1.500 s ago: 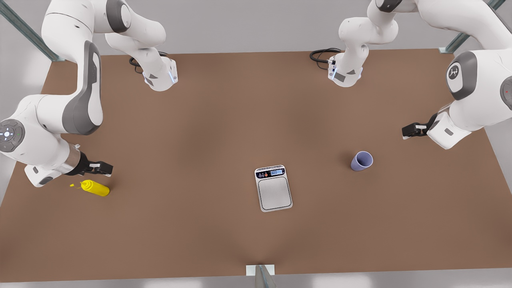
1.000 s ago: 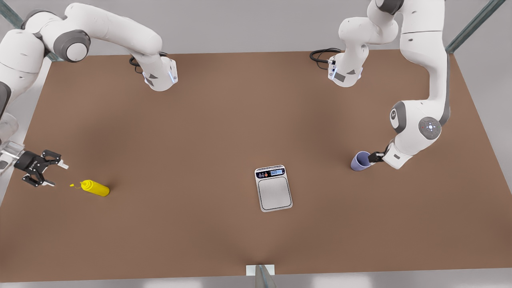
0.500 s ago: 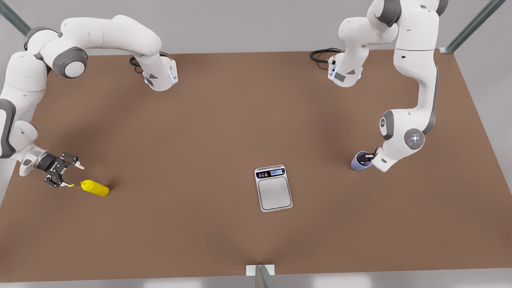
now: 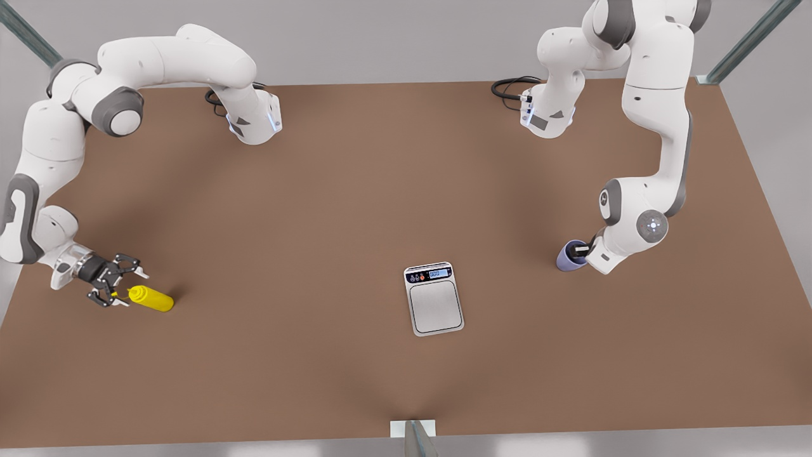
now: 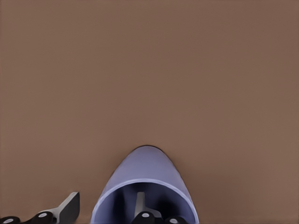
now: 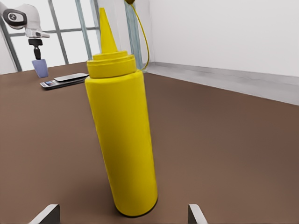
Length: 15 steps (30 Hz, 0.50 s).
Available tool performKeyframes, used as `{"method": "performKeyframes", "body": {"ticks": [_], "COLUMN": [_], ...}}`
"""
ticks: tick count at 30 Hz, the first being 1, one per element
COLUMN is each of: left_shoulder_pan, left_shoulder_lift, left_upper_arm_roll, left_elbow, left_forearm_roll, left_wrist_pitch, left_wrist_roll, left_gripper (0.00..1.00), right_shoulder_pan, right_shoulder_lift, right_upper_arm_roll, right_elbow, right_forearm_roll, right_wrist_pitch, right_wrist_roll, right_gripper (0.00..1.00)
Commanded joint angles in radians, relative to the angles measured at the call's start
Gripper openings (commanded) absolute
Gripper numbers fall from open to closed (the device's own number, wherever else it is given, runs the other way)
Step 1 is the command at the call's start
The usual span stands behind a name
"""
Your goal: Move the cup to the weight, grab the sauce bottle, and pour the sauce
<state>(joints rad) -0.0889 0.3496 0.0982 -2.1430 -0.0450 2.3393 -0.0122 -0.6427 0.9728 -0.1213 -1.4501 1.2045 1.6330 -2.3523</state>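
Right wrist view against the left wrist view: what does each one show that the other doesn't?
The right wrist view alone has the bottle, standing between the open right gripper's fingertips, and the scale far off. The left wrist view alone looks into the cup, with one finger of the open left gripper inside it and one outside. Both show the cup and the brown table.

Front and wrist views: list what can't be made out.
- Weight: display digits too small, front view.
- Cup: rim partly covered by the left gripper, front view.
- Sauce bottle: fill level hidden by its opaque wall.
- Right gripper: fingers cut off by the right wrist view's edge.
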Motion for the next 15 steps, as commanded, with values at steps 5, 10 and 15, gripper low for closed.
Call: {"method": "performKeyframes", "body": {"ticks": [5,10,15], "left_shoulder_pan": [0.000,0.000,0.000], "left_shoulder_lift": [0.012,0.014,0.017], "left_upper_arm_roll": [0.000,0.000,0.000], "left_elbow": [0.003,0.005,0.008], "left_forearm_roll": [0.001,0.001,0.001], "left_wrist_pitch": [-0.003,-0.005,-0.005], "left_wrist_roll": [0.000,-0.002,-0.002], "left_gripper": [0.49,0.30,0.27], "right_shoulder_pan": [0.026,0.043,0.044], "right_shoulder_lift": [0.012,0.012,0.012], "right_upper_arm_roll": [0.002,0.012,0.037], "right_elbow": [0.011,0.022,0.019], "right_forearm_roll": [0.015,0.024,0.020], "right_wrist_pitch": [0.021,0.025,0.025], "right_wrist_roll": [0.002,0.007,0.005], "right_gripper": [1.00,1.00,1.00]}}
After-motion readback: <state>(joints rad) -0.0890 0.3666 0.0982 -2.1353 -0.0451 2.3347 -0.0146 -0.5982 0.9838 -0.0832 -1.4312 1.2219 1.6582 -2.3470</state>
